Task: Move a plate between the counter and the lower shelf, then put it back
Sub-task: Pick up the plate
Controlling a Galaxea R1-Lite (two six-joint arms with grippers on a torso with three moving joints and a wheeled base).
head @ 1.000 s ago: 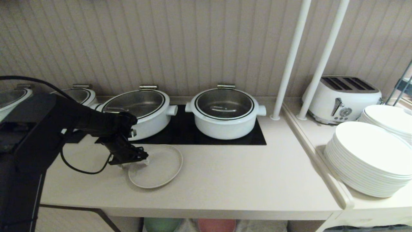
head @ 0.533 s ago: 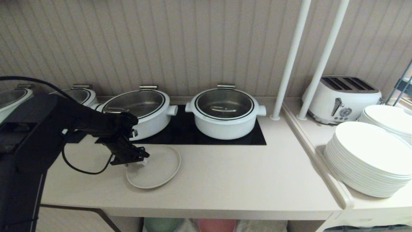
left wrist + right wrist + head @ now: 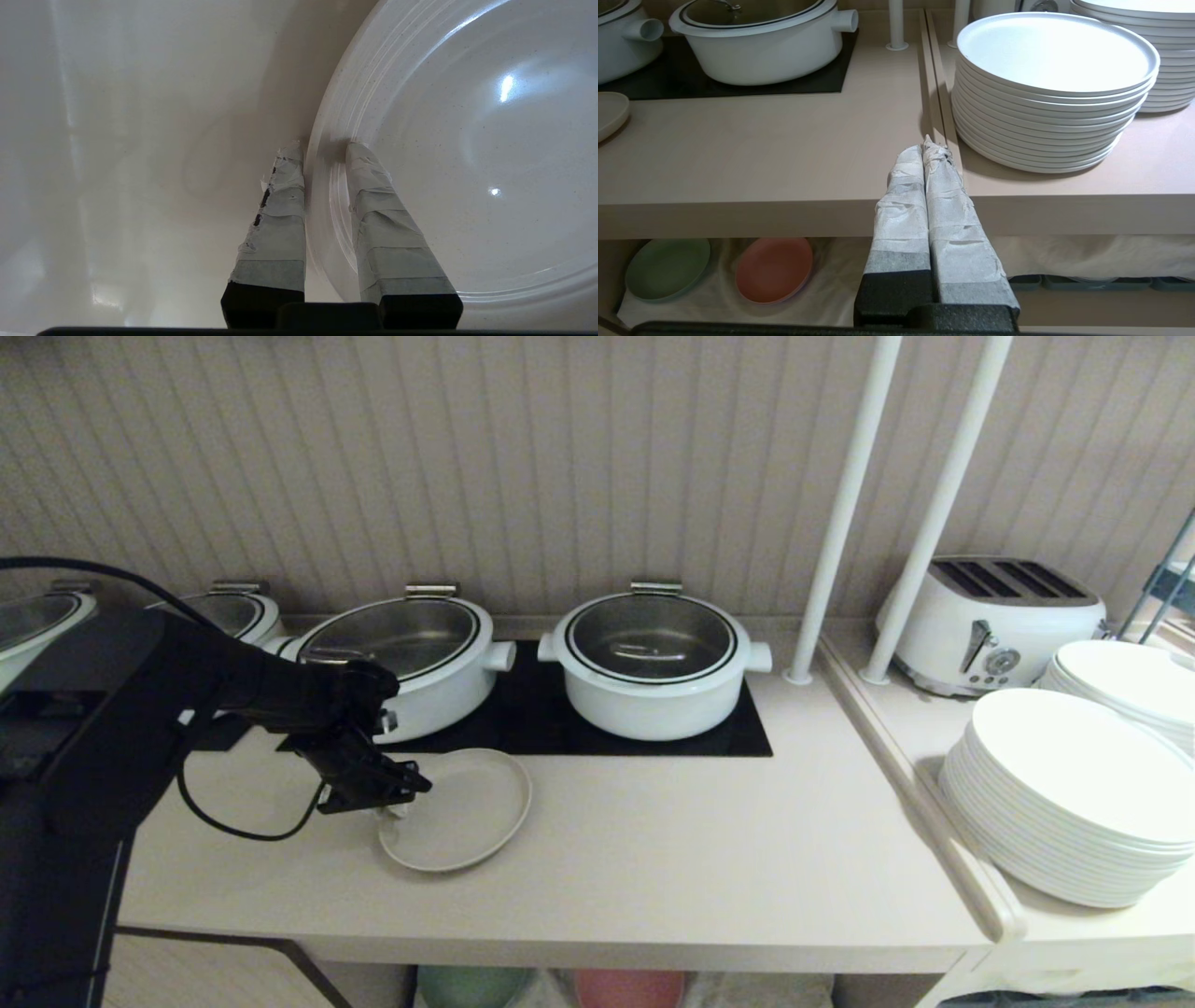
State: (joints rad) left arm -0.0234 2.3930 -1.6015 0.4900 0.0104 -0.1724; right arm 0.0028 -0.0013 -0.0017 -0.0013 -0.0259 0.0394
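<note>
1. One plate, small, round, cream and glossy with a shallow raised rim, lies on the counter just in front of the black hob panel; its surface shows fine speckles and concentric ridges inside the rim.
2. The left gripper reaches in from the robot's left, and its two tape-wrapped fingers pinch the plate's left rim, one finger outside the rim, the other on the plate's inner face.
3. Compared with a second ago, the plate's far edge sits closer to the hob panel and the plate looks slightly tilted; half a second ago it sat a little further to the left.
4. Four white pots stand along the back: two in full view, and two partly hidden behind the left arm.
5. The right gripper hangs pressed shut in front of the counter's edge, holding nothing.
6. Below, the lower shelf holds one green plate and one pink plate on white cloth.
7. To the right stand one white toaster, two white poles and two stacks of white dinner plates.
</note>
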